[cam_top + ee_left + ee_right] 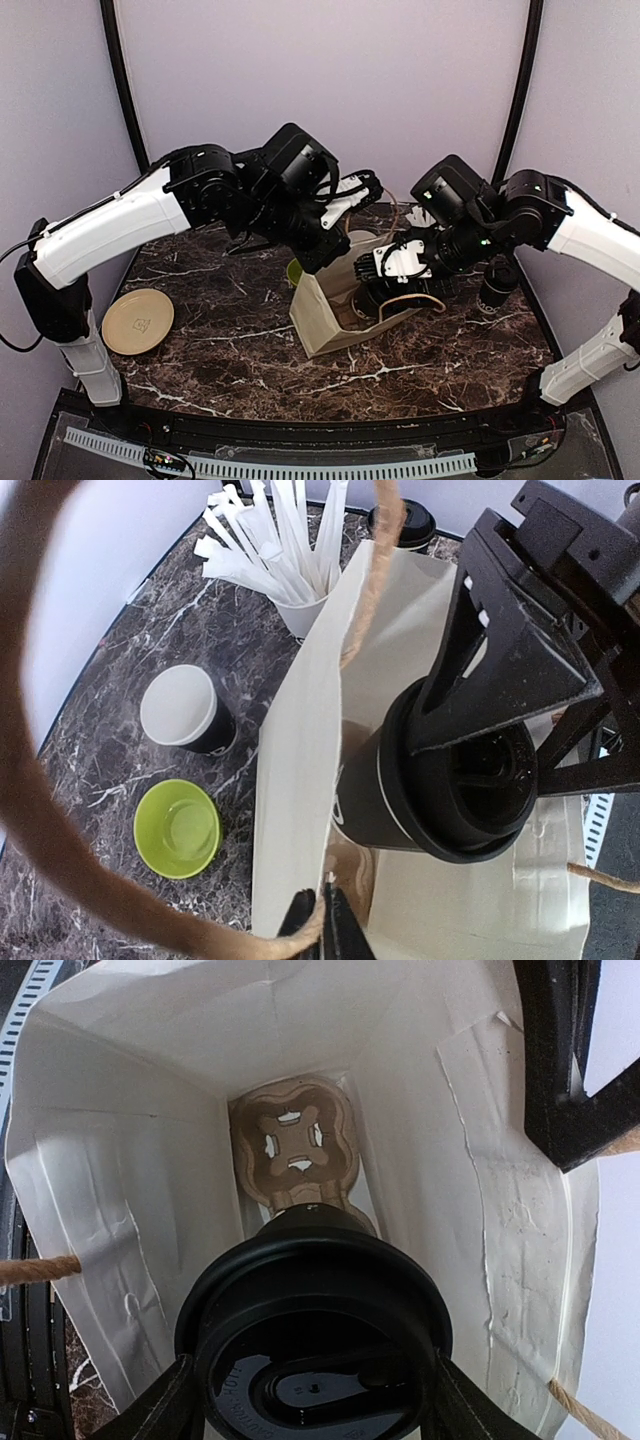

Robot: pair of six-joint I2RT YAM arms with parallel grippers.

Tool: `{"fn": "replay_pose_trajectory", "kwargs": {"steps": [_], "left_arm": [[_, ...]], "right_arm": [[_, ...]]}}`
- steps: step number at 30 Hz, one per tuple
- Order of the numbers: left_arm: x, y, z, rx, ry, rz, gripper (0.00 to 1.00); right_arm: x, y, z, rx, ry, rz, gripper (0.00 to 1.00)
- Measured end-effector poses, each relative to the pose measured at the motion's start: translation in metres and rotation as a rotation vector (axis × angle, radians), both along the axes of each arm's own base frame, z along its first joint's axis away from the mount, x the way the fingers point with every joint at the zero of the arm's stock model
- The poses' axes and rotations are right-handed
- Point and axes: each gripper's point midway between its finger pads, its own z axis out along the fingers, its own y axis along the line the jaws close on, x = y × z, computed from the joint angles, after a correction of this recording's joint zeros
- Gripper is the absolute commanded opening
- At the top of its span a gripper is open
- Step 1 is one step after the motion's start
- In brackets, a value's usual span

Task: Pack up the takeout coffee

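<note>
A black lidded takeout coffee cup (315, 1330) hangs in the mouth of an open cream paper bag (330, 320), with my right gripper (312, 1372) shut on its lid from both sides. At the bag's bottom lies a brown cardboard cup carrier (295, 1145). My left gripper (322, 922) is shut on the bag's far wall edge, by the rope handle (380, 570). From the left wrist view the held cup (440, 790) sits just inside the bag. An unlidded black cup (187, 710) stands on the table left of the bag. Another lidded cup (497, 285) stands at the right.
A lime-green bowl (178, 828) sits beside the bag's left side. A white cup of white straws (298, 608) stands behind the bag. A tan plate (137, 320) lies at the table's left. The dark marble table (220, 370) has purple walls on three sides.
</note>
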Motion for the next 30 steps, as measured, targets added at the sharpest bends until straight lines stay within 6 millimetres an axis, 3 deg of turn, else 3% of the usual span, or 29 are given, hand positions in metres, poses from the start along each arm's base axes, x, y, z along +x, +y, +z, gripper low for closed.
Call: {"fn": "replay_pose_trajectory", "kwargs": {"steps": [1,3,7,10,13,17,20,22,24,27,30], "left_arm": [[0.001,0.000,-0.001,0.008,-0.008,-0.006,0.35],[0.002,0.000,-0.002,0.019,-0.018,-0.014,0.51],[0.001,-0.001,-0.003,0.026,-0.027,-0.032,0.69],[-0.006,-0.004,0.003,-0.005,-0.012,-0.067,0.77],[-0.016,-0.005,0.024,-0.081,-0.018,-0.114,0.82],[-0.031,0.010,0.074,-0.241,-0.078,-0.158,0.87],[-0.031,0.029,0.110,-0.361,-0.159,-0.139,0.86],[-0.020,0.040,0.123,-0.417,-0.193,-0.098,0.86],[0.006,0.052,0.125,-0.452,-0.219,-0.024,0.86],[0.053,0.069,0.097,-0.433,-0.224,0.103,0.86],[0.082,0.079,0.063,-0.382,-0.196,0.179,0.86]], "right_arm": [[0.000,0.000,0.000,0.001,-0.001,-0.001,0.47],[0.001,0.001,0.001,0.003,-0.005,-0.004,0.47],[0.004,0.001,0.001,0.004,-0.015,-0.014,0.47],[0.003,-0.001,0.000,0.006,-0.015,-0.019,0.47],[-0.001,-0.008,-0.006,0.002,-0.010,-0.020,0.47],[-0.008,-0.022,-0.023,-0.029,0.004,-0.020,0.47],[-0.012,-0.029,-0.036,-0.061,0.013,-0.019,0.47],[-0.012,-0.033,-0.042,-0.079,0.009,-0.020,0.46],[-0.012,-0.035,-0.046,-0.091,0.000,-0.020,0.46],[-0.014,-0.037,-0.051,-0.095,-0.011,-0.012,0.46],[-0.020,-0.037,-0.057,-0.099,-0.012,0.005,0.45]]}}
